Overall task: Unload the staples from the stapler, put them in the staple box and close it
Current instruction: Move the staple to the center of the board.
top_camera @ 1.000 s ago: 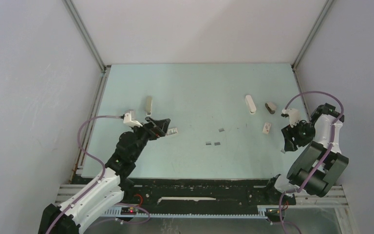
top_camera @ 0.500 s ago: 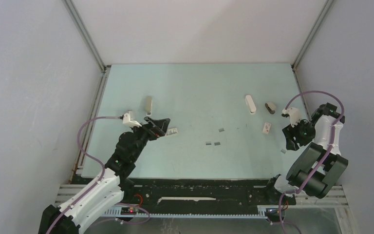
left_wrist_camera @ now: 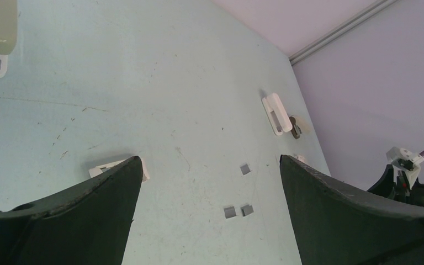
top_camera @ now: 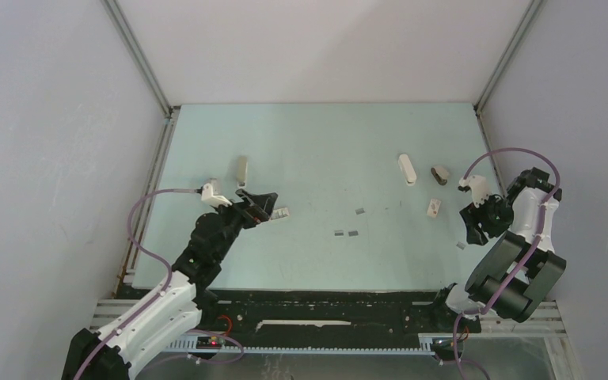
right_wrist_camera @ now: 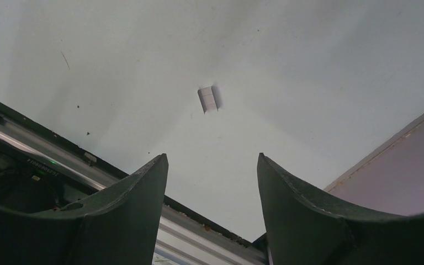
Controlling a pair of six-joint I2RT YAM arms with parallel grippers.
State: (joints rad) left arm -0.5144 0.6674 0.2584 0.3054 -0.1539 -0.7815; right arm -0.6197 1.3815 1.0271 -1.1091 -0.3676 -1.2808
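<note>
On the pale green table (top_camera: 317,134), at its left side, we see a beige bar (top_camera: 241,168) lying toward the back, well apart from the task's things. Just in front of it the left gripper (top_camera: 258,204) is held well above the surface. Its dark fingers (left_wrist_camera: 88,215) are spread wide and there is nothing between them. A small white piece (top_camera: 283,213) lies just beside the gripper. From the left wrist we see this piece partly hidden behind one fingertip, but the two do not touch.

Toward the middle of the table we find the staples (top_camera: 338,233), three short grey bits lying loose. Two sit side by side nearer the front, and a third sits a little further back and to the right. No finger touches any of them.

Further right, toward the back, the stapler (top_camera: 406,169) lies flat with its long side running roughly front to back, far from both grippers. Just to its right sits a small beige-and-dark piece (top_camera: 440,174). In front of that piece lies a small white box (top_camera: 434,207).

At the right edge of the table the right gripper (top_camera: 475,225) points downward. Its fingers stand apart and grip nothing. From the right wrist we see a lone staple strip (right_wrist_camera: 210,98) on the bare surface beyond the fingertips, touching neither of them.
</note>
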